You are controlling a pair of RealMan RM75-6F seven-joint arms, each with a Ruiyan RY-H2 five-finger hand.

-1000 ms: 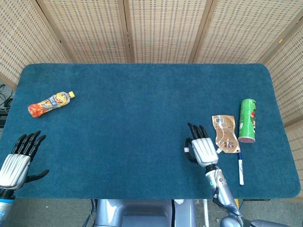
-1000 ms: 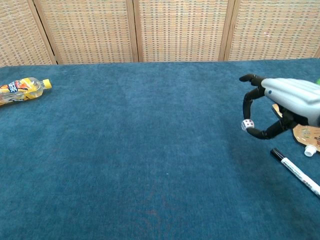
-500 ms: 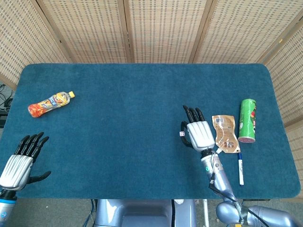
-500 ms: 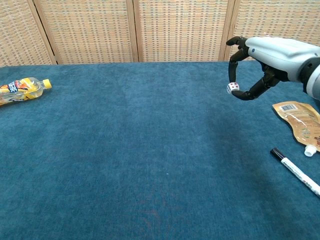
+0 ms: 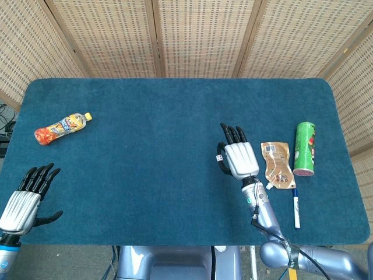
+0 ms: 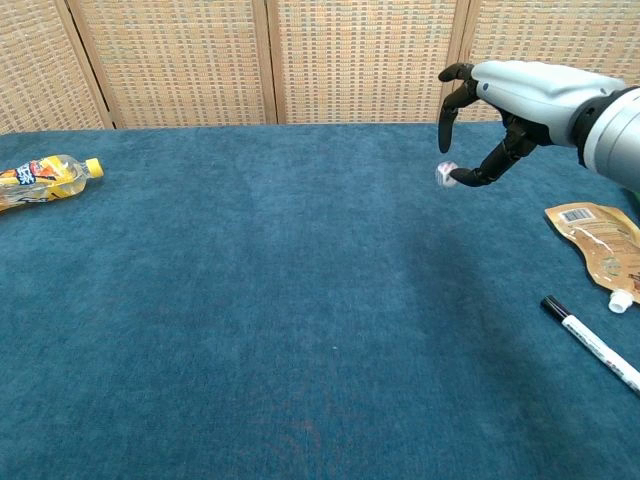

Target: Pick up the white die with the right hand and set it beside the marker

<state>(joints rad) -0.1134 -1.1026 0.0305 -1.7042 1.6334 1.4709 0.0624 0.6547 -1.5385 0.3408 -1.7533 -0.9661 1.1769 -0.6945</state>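
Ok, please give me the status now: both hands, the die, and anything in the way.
Right hand pinches the die above the table. Left hand open, holds nothing. Marker lies beside the pouch; no obstacle seen.

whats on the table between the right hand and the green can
A brown pouch lies between the right hand and the green can; the head view shows it.

An orange drink bottle [image 5: 62,127], a tan pouch [image 5: 277,164] and what looks like a green canister [image 5: 304,148] lie on the blue tablecloth [image 5: 145,146].
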